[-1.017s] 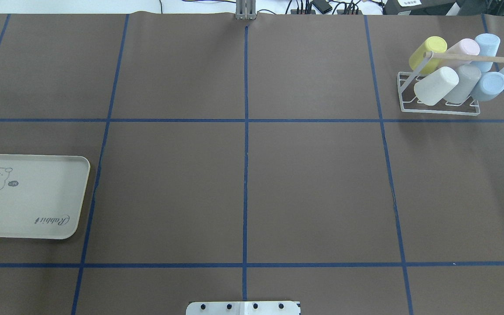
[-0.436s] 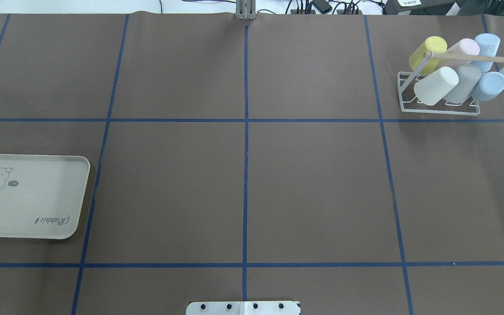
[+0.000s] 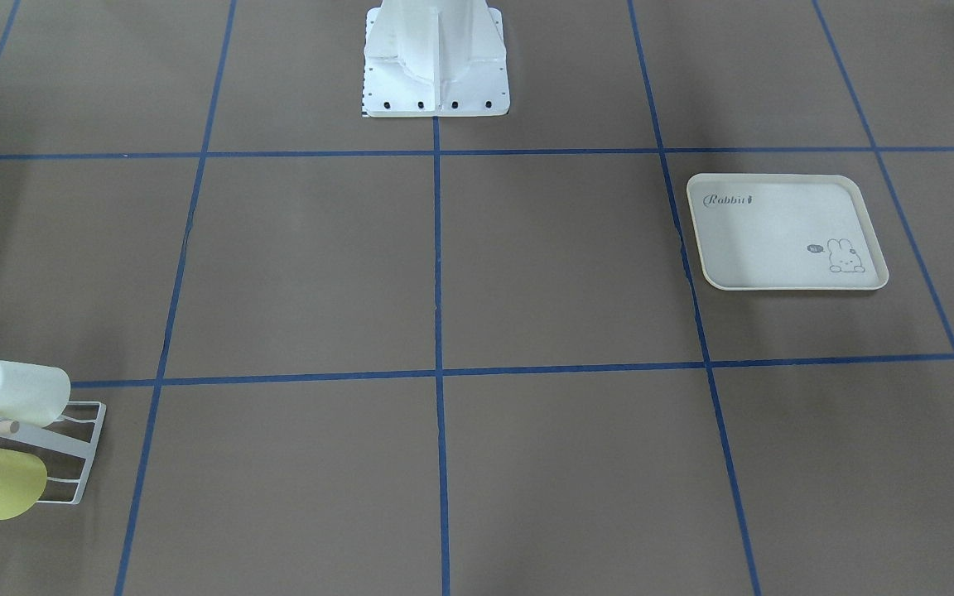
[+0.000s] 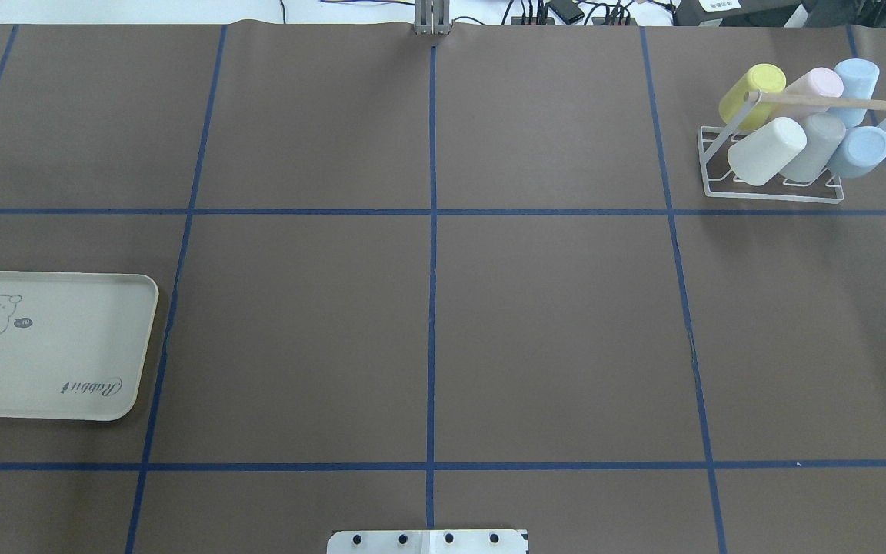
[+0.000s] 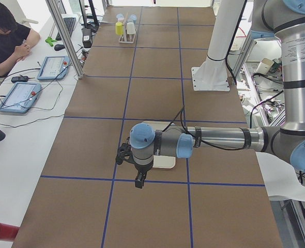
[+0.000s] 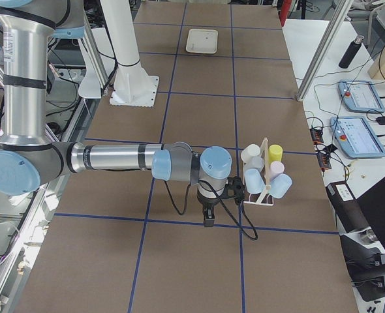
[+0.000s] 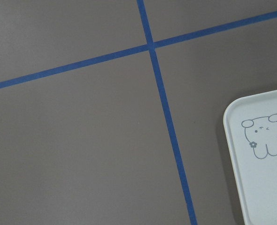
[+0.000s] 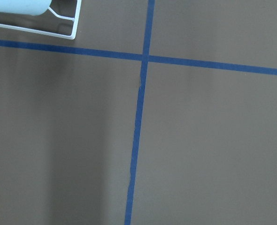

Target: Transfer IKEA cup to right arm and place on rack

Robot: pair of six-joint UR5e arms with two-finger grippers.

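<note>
Exterior right view shows the right claw (image 6: 209, 219) pointing down over the table (image 4: 551, 323), just beside the rack (image 4: 774, 198) on the robot's side; I cannot tell whether it is released or clenched. The left claw (image 5: 140, 182) hangs well apart from the rack, over the rabbit-print tray (image 4: 51, 362); its state cannot be told either. On the rack six cups rest tilted: yellow cup (image 4: 754, 86), pink cup (image 4: 818, 81), pale blue cup (image 4: 857, 77), white cup (image 4: 767, 151), grey cup (image 4: 816, 146), blue cup (image 4: 863, 151).
</note>
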